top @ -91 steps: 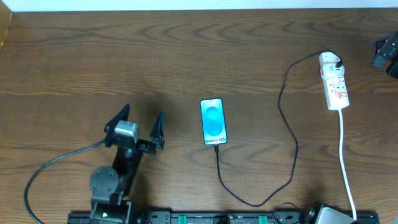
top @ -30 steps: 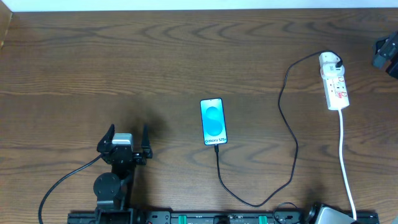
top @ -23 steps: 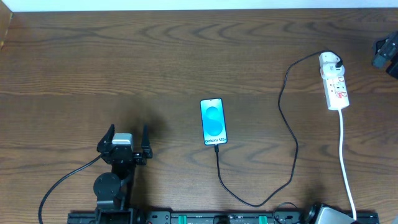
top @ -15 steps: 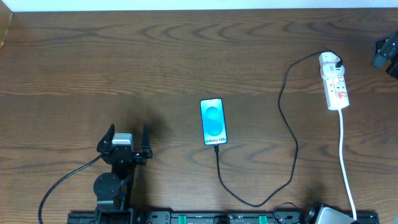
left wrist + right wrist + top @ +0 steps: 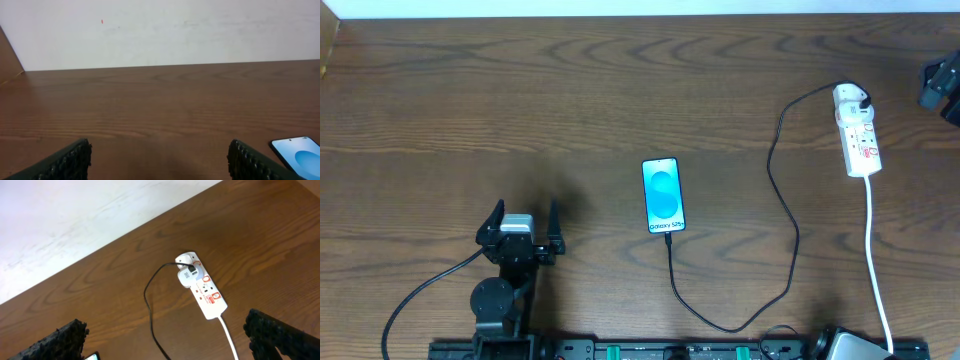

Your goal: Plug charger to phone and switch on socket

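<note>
**Charger (image 5: 670,255) looks plugged into phone (image 5: 663,195); left arm has backed off, switch state unknown**

- Left gripper (image 5: 526,206): jaws spread wide with nothing between them. It's low at the front-left of the table (image 5: 620,80), well apart from the phone.
- Change: three seconds ago it sat further out, angled toward the phone. It has since pulled back toward its base and squared up, with no motion in the last second.
- Right gripper (image 5: 167,330): jaws also wide apart and empty. It's held high, looking down on the socket (image 5: 207,297) from well away, and its jaws haven't changed over the last second.
- Phone: flat mid-table, screen lit, same spot as before.
- Charger: the tip meets the phone's near short edge, but overhead can't confirm it's fully seated. The cable loops toward the front edge, then runs back up to the right.
- Adapter (image 5: 186,278): plugged into the far end of the socket.
- Socket: lies at the right side of the table, with its white cord (image 5: 876,260) running to the front.

My read is that the retreat means the plug-in step is finished. The socket's red marks show, but the switch position is too small to tell. If it's still off, that's the right arm's job, since it's the nearer one. Risk: pressing on the strip could slide it and tug the charger out of the phone.
</note>
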You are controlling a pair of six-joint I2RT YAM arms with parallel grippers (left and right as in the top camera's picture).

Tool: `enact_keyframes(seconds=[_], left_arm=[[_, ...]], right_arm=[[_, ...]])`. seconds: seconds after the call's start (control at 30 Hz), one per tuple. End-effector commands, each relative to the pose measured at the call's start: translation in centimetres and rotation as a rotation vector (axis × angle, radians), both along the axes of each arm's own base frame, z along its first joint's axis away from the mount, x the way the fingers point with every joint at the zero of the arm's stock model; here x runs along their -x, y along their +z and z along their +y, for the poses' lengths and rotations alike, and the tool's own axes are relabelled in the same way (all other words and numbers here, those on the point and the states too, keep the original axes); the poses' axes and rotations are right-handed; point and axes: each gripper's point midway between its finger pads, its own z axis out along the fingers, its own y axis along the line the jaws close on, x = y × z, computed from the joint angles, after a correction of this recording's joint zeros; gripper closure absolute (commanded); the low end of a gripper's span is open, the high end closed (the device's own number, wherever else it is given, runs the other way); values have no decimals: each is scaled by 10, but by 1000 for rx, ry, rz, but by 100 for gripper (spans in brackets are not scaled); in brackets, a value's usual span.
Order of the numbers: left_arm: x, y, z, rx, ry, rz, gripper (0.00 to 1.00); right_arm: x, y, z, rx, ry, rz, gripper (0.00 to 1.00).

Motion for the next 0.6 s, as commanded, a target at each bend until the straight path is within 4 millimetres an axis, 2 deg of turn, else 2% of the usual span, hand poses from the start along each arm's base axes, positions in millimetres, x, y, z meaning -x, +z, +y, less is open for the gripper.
enact_keyframes(seconds=[0.0,0.23,0.57], left_arm=[[1,-15,0,-13,-2,46,12],[1,-15,0,-13,-2,46,13],[1,-15,0,-13,-2,46,13]], right_arm=[[0,3,1,-3,-1,-6,1],[0,2,1,-3,-2,-3,1],[11,-6,-4,16,-44,43,1]])
